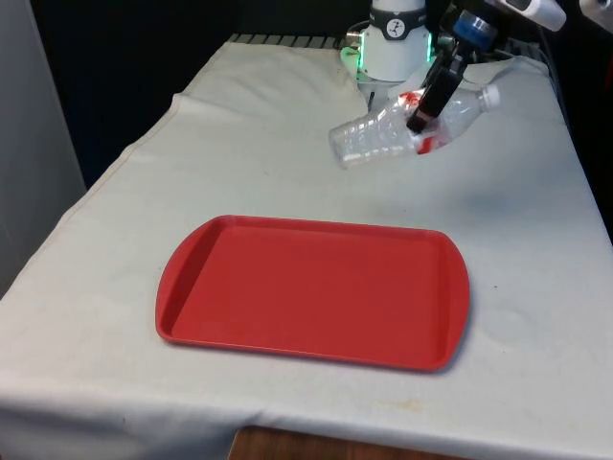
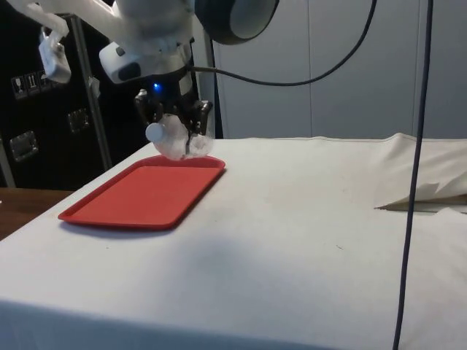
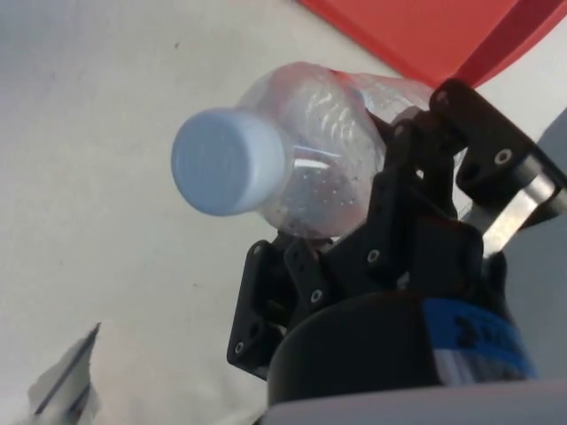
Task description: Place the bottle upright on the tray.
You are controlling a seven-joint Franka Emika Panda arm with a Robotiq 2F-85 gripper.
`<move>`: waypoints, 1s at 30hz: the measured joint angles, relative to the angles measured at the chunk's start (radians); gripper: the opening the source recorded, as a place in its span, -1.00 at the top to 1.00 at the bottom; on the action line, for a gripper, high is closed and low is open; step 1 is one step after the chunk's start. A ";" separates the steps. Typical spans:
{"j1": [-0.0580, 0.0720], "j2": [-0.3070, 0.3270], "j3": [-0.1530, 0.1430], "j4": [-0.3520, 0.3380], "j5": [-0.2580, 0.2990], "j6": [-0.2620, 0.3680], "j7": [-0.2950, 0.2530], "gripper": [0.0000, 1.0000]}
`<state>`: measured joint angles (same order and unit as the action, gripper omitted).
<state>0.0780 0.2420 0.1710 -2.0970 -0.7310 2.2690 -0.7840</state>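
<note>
The gripper (image 1: 424, 113) has the bottle (image 1: 407, 129) clamped around its middle, fingers closed on the clear plastic, and it hangs in the air above the cloth (image 1: 287, 153). The bottle lies nearly on its side, tilted, white cap (image 1: 490, 95) a little higher and pointing to the front view's right, base to the left. There's a red label (image 1: 428, 143) just under the fingers. The tray (image 1: 316, 290) sits flat and bare nearer the camera, well apart from the bottle.

From the side, the gripper (image 2: 174, 130) holds the bottle (image 2: 179, 144) over the cloth, only overlapping the tray's (image 2: 139, 197) far end in view. The wrist view shows the cap (image 3: 229, 162) facing the lens, black fingers (image 3: 416, 177) pressed against the bottle (image 3: 328, 142), a tray (image 3: 434, 35) corner beyond.
</note>
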 measured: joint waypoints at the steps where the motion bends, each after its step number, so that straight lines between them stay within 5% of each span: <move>1: 0.000 0.001 -0.002 0.003 0.007 0.003 -0.004 1.00; 30: -0.002 0.047 -0.063 0.078 0.225 0.093 -0.143 1.00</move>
<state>0.0760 0.2890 0.1080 -2.0190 -0.5060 2.3620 -0.9270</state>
